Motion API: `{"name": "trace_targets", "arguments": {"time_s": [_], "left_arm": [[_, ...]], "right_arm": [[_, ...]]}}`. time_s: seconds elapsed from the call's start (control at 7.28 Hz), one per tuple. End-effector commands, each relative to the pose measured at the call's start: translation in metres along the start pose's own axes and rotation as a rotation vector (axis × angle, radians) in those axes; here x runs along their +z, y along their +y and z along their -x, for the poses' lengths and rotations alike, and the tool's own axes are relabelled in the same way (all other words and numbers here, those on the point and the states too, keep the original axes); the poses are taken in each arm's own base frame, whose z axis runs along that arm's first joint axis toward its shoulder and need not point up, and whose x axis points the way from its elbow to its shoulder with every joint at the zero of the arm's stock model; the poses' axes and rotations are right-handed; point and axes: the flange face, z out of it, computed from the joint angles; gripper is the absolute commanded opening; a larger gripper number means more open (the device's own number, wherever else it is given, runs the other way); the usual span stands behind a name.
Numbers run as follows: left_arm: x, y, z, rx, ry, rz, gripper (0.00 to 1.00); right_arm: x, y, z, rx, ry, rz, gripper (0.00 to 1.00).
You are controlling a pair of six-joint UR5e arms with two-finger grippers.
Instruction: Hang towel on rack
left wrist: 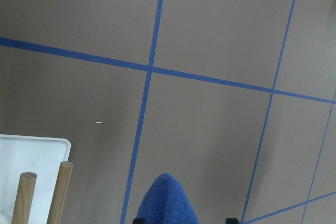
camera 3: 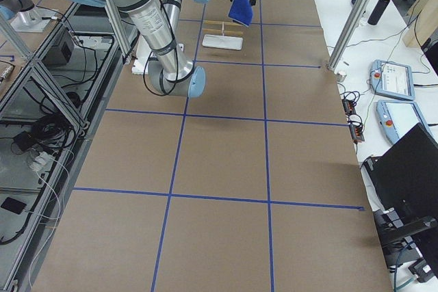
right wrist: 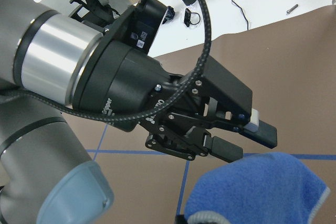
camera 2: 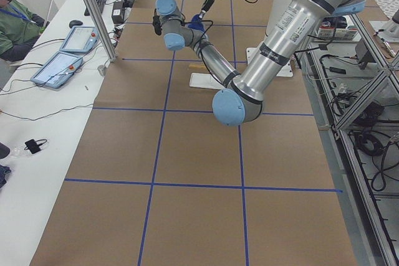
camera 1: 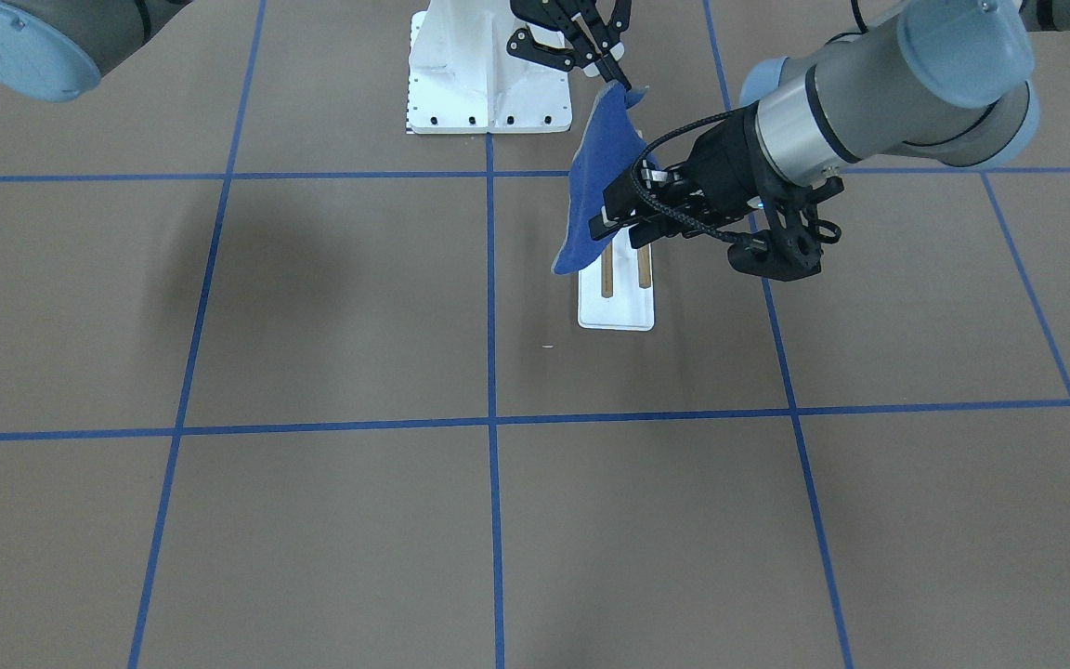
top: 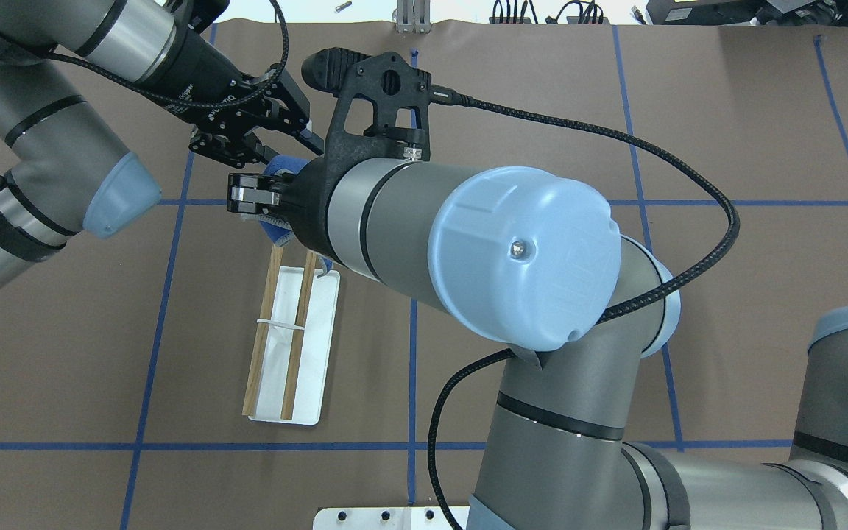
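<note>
Your right gripper (camera 1: 616, 76) is pinched shut on the top corner of the small royal-blue soft cloth towel (camera 1: 602, 149). The towel hangs in the air over the small rack of two brown wooden dowels on a flat white base plate (top: 317, 361). Whether its lower tip brushes a dowel you cannot tell.

Your left gripper (right wrist: 252, 144) sits at the towel's side edge. Its fingers look parted on either side of a fold and do not appear to clamp it.

I judge the step to be positioning, with draping not yet begun. Next, the cloth's middle needs lowering across a dowel before any release.

Watch the floppy free lower edge, and the tight gap between the two wrists. Around the rack, the brown paper-covered table with blue tape lines (camera 1: 312, 307) offers open room. The large white bolted pedestal (camera 1: 489, 84) stands well apart.
</note>
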Motion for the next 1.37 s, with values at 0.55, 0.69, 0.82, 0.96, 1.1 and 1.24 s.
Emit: {"name": "trace_targets", "arguments": {"time_s": [0.55, 0.69, 0.82, 0.96, 1.1, 1.24], "left_arm": [[-0.002, 0.007, -0.006, 0.025, 0.021, 0.005, 0.0], [-0.003, 0.008, -0.006, 0.026, 0.021, 0.005, 0.0], [-0.003, 0.008, -0.006, 0.029, 0.022, 0.003, 0.0], [-0.003, 0.008, -0.004, 0.025, 0.02, 0.003, 0.0], [-0.003, 0.007, -0.003, 0.024, 0.018, 0.003, 0.92], [-0.005, 0.005, -0.001, 0.015, 0.016, -0.001, 0.97]], "right_arm": [[0.002, 0.002, -0.006, -0.008, 0.012, 0.002, 0.0], [0.002, 0.002, -0.008, -0.008, 0.015, 0.003, 0.0], [0.001, 0.003, -0.01, -0.008, 0.015, 0.003, 0.0], [-0.004, 0.002, -0.01, -0.009, 0.008, 0.001, 0.0], [-0.015, 0.001, -0.014, -0.007, -0.003, -0.004, 0.0], [-0.026, 0.001, -0.019, -0.006, -0.016, -0.006, 0.0]]}}
